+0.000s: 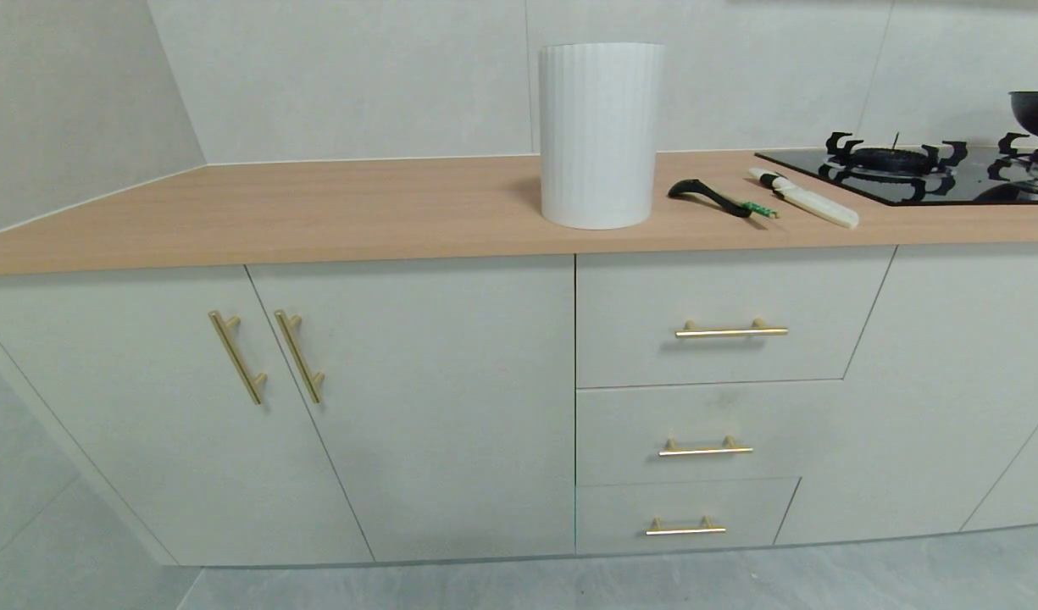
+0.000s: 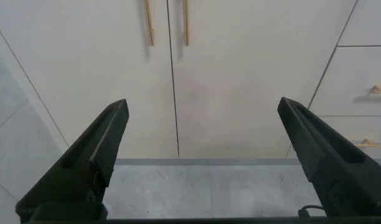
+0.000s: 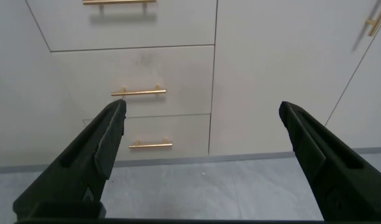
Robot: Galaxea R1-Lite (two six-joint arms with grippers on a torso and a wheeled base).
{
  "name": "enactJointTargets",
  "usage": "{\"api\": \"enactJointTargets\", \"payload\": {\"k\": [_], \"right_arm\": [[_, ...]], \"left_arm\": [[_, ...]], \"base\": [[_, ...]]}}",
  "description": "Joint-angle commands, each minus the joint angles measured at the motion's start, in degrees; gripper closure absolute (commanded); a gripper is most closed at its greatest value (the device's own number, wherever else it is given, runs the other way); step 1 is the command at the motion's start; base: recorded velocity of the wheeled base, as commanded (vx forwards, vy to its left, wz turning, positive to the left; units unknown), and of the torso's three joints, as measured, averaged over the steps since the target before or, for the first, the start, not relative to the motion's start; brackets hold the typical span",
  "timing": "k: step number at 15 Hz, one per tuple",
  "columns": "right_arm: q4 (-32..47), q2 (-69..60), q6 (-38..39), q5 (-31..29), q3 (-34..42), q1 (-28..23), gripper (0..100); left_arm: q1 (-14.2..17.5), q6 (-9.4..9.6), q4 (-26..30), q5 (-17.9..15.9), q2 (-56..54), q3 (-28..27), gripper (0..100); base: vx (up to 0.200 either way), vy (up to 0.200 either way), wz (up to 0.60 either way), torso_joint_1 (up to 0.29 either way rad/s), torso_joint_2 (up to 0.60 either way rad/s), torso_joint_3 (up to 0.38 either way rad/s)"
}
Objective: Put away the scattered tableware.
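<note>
A tall white ribbed holder (image 1: 600,134) stands on the wooden counter (image 1: 315,207). To its right lie a black ladle-like utensil with a green-patterned handle (image 1: 718,197) and a white knife with a black band (image 1: 802,197). My left gripper (image 2: 202,112) hangs open low in front of the double cabinet doors (image 2: 171,74), with nothing between its fingers. In front of the drawer stack (image 3: 137,81), my right gripper (image 3: 202,112) is open too and holds nothing. Both grippers are well below the counter.
A black gas hob (image 1: 917,169) with a dark pan (image 1: 1037,110) sits at the counter's right end. Below are two doors with gold handles (image 1: 269,356) and three drawers with gold handles (image 1: 730,330). Grey tiled floor (image 1: 569,585) lies in front.
</note>
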Motion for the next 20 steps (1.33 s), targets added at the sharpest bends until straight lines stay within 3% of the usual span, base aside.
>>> {"api": "enactJointTargets", "payload": {"k": [1, 3, 11, 17, 20], "right_arm": [[-0.1, 0.1, -0.5, -0.1, -0.1, 0.0, 0], [-0.8, 0.4, 1.4, 3.7, -6.1, 0.0, 0], [-0.8, 24.9, 1.9, 15.1, -14.0, 2.3, 0], [-1.7, 53.3, 1.7, 15.6, -25.7, 8.8, 0], [-10.4, 68.5, 1.7, 15.5, -27.9, 9.1, 0]], "left_arm": [[0.1, -0.02, 0.0, 0.0, 0.0, 0.0, 0], [0.0, -0.02, 0.0, 0.0, 0.0, 0.0, 0], [0.1, -0.02, 0.0, 0.0, 0.0, 0.0, 0], [0.1, -0.02, 0.0, 0.0, 0.0, 0.0, 0], [0.1, -0.02, 0.0, 0.0, 0.0, 0.0, 0]], "base": [[0.0, 0.0, 0.0, 0.0, 0.0, 0.0], [0.0, 0.0, 0.0, 0.0, 0.0, 0.0], [0.0, 0.0, 0.0, 0.0, 0.0, 0.0], [0.0, 0.0, 0.0, 0.0, 0.0, 0.0], [0.0, 0.0, 0.0, 0.0, 0.0, 0.0]]}}
